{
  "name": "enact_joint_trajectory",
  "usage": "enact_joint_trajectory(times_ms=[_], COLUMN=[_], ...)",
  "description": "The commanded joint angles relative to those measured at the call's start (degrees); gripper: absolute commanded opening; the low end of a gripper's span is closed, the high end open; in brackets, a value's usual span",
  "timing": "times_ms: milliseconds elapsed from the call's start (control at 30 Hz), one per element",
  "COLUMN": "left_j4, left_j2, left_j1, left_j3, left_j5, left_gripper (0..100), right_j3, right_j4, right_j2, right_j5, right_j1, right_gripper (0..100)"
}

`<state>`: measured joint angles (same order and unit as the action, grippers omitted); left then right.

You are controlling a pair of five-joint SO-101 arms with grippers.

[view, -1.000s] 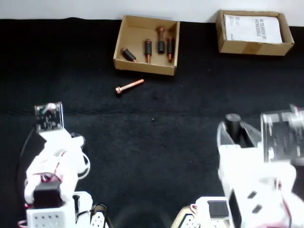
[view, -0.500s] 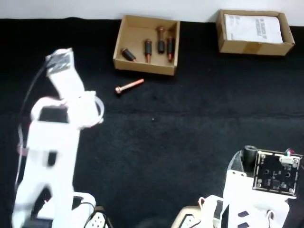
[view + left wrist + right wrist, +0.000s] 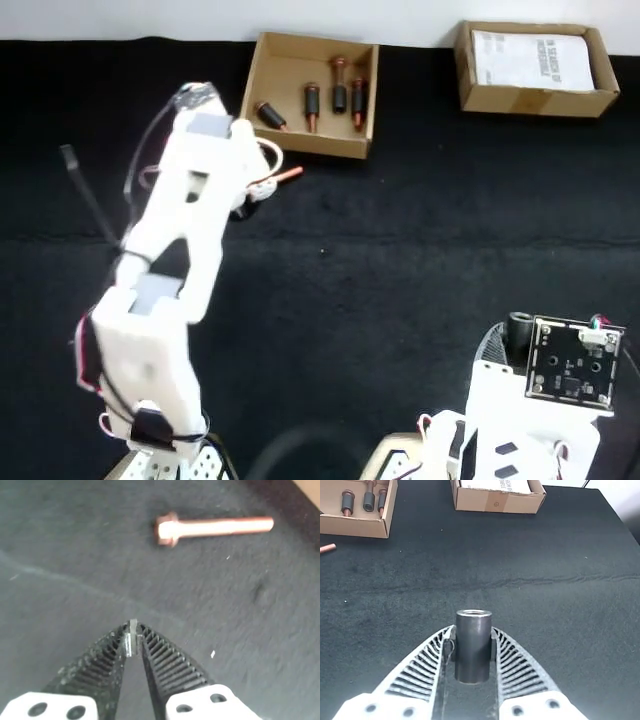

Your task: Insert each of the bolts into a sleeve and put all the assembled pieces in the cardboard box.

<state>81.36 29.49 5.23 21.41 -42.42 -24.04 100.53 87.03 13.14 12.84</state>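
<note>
Bolt (image 3: 214,526) just ahead of closed left claw (image 3: 131,628); sleeve (image 3: 473,652) clamped in right claw (image 3: 473,631).

I count two cardboard boxes: the parts box (image 3: 300,140) and the paper box (image 3: 530,100). The parts box holds four assembled pieces (image 3: 270,115) (image 3: 312,105) (image 3: 340,88) (image 3: 358,102), each a bolt inside a sleeve. There is one bare bolt (image 3: 215,526), one empty sleeve (image 3: 473,645) and one printed sheet (image 3: 530,58). I have two arms, my left arm (image 3: 185,250) and my right arm (image 3: 540,420).
</note>
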Motion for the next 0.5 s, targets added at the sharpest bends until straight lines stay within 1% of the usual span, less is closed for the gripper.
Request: enact_joint_trajectory(times_ms=[0,300,467], left_j4=[1.6,1.7,1.2], left_j2=[9.7,31.5,40.0], left_j1=[1.2,0.8,-2.6], left_j3=[14.4,38.9,48.6], left_j5=[-1.9,-2.4,-2.5], left_gripper=[1,1,1], right_j3=[-0.1,-0.2,-0.2], right_j4=[0.5,0.5,0.5], right_j2=[-0.2,-0.3,-0.3], right_j5=[0.4,0.4,0.4], right_j1=[0.6,0.6,1.2], right_gripper=[0.6,0.6,0.6])
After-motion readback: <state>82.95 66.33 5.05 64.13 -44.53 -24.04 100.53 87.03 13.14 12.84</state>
